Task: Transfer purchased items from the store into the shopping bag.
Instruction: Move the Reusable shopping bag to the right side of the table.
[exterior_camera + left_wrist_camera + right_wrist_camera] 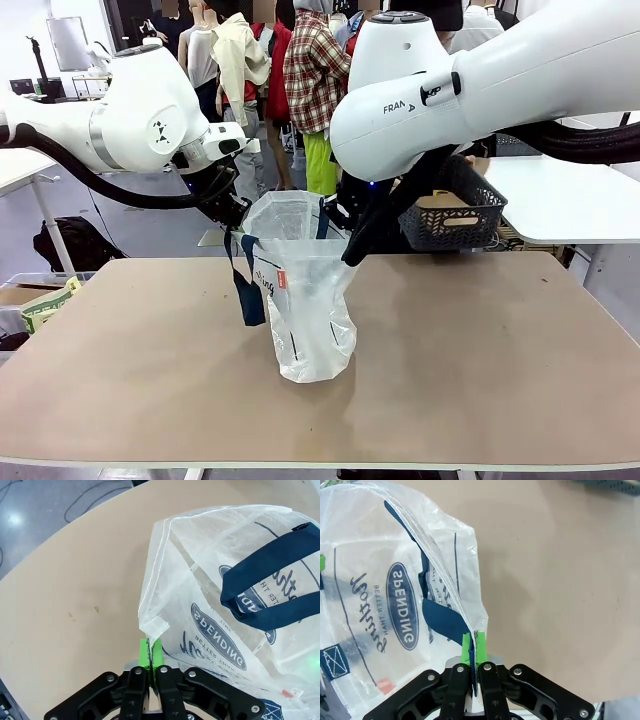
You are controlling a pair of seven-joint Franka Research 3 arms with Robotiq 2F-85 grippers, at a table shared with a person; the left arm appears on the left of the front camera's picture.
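The shopping bag (310, 310), translucent white with navy handles (247, 285) and dark lettering, stands upright at the middle of the table with its mouth held wide. My left gripper (237, 215) is shut on the bag's left rim, and the green pads (145, 652) pinch a fold of plastic (155, 627). My right gripper (340, 215) is shut on the opposite rim, its pads (466, 647) clamping the bag's edge (480, 615). The store, a dark grey lattice basket (455, 215), sits behind my right arm at the table's far side. A tan item is partly visible in the basket.
The tan table (480, 350) has free room in front and on both sides of the bag. A white table (570, 200) stands at the far right. A box of clutter (40, 300) sits on the floor at the left.
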